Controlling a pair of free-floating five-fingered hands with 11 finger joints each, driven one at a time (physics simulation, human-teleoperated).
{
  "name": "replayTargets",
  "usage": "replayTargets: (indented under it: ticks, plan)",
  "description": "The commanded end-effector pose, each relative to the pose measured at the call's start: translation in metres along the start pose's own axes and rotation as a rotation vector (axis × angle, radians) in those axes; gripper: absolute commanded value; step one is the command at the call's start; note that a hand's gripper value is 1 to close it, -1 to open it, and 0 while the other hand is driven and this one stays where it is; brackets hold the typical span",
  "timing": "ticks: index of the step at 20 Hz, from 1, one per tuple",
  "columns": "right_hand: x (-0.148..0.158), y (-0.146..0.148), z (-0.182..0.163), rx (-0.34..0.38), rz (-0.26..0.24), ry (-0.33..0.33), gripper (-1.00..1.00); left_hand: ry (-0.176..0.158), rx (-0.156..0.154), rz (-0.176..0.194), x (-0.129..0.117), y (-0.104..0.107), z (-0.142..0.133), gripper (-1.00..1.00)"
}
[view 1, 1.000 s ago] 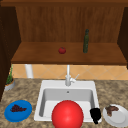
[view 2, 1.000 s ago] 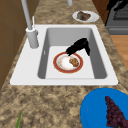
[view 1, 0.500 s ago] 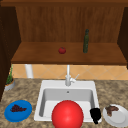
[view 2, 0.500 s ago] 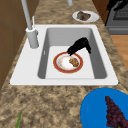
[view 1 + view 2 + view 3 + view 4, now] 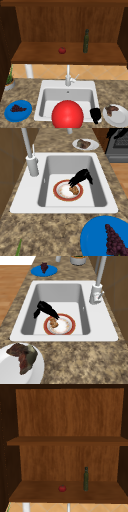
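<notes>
Little had shifted across the last second: the right hand (image 5: 80, 176) had moved slightly, low in the sink (image 5: 72, 161), but the brown piece of food (image 5: 74, 189) had not moved. I judged from this that the piece was touched but not yet lifted.

The hand's fingers reached down fairly straight, their tips on the food, with the thumb hanging apart. It was open rather than closed round anything. The food was a small, lumpy, tan-brown chunk lying on the red-rimmed plate (image 5: 58, 195), near that plate's front edge. The plate lay flat on the basin floor towards the front of the sink, its white middle otherwise bare.

On the counter to the left sat a blue plate (image 5: 25, 113) with dark grapes (image 5: 17, 108), and to the right a white plate (image 5: 120, 117) with a dark scrap on it. Behind the basin rose the faucet (image 5: 68, 77), and beyond it, on the wooden shelf (image 5: 37, 55), were a tomato (image 5: 62, 50) and a green bottle (image 5: 86, 41), well apart.
</notes>
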Motion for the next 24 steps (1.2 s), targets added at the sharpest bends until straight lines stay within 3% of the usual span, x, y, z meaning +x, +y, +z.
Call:
replayTargets:
  ticks: [1,5,10,14,16,17,18,21,24]
  plan:
    - [0.0,0.0,0.0,0.0,0.0,0.0,0.0,0.022,0.055,0.036,-0.013,-0.004,0.006,-1.0]
    - [0.0,0.0,0.0,0.0,0.0,0.0,0.0,0.027,0.04,0.004,-0.036,-0.012,0.003,-1.0]
    - [0.0,0.0,0.0,0.0,0.0,0.0,0.0,0.025,0.034,-0.002,-0.056,-0.028,0.002,-1.0]
    - [0.0,0.0,0.0,0.0,0.0,0.0,0.0,0.009,0.031,-0.055,-0.074,-0.05,0.004,-1.0]
    - [0.0,0.0,0.0,0.0,0.0,0.0,0.0,0.011,0.027,-0.039,-0.081,-0.057,0.005,-1.0]
    - [0.0,0.0,0.0,0.0,0.0,0.0,0.0,0.008,0.027,-0.026,-0.084,-0.06,0.005,1.0]
    - [0.0,0.0,0.0,0.0,0.0,0.0,0.0,0.0,0.007,-0.039,-0.083,-0.062,0.006,1.0]
    - [0.0,0.0,0.0,0.0,0.0,0.0,0.0,-0.016,0.002,-0.15,-0.063,-0.061,0.004,1.0]
    - [0.0,0.0,0.0,0.0,0.0,0.0,0.0,-0.039,-0.009,-0.226,-0.061,-0.052,0.002,1.0]
